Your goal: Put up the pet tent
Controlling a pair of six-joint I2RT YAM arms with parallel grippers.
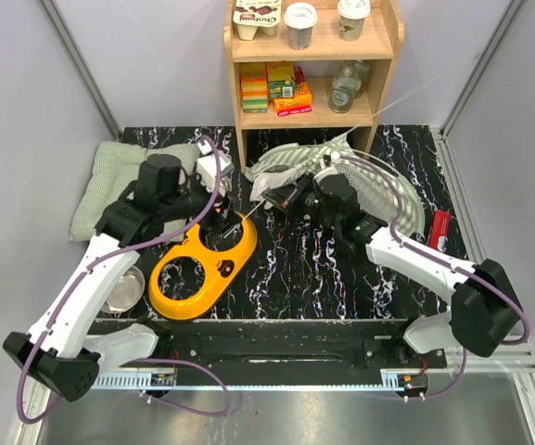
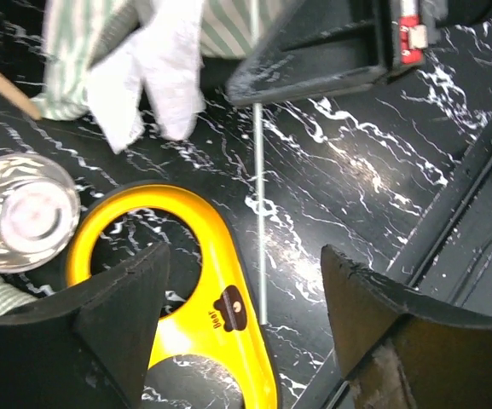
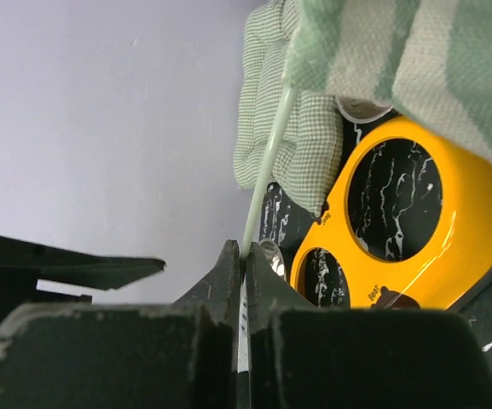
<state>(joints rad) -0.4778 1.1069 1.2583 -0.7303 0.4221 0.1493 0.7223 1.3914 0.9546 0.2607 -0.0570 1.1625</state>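
Right gripper [image 3: 243, 256] is clamping the thin white pole [image 3: 267, 162] of the pet tent [image 1: 290, 159], jaws pressed together on it. Left gripper [image 2: 244, 256] is hovering, fingers spread wide, holding nothing, over the yellow bowl holder [image 2: 224, 264]. Tent is lying crumpled at the back of the table [image 1: 323, 278], just before the wooden shelf [image 1: 313, 46], right of the green cushion [image 1: 109, 176].
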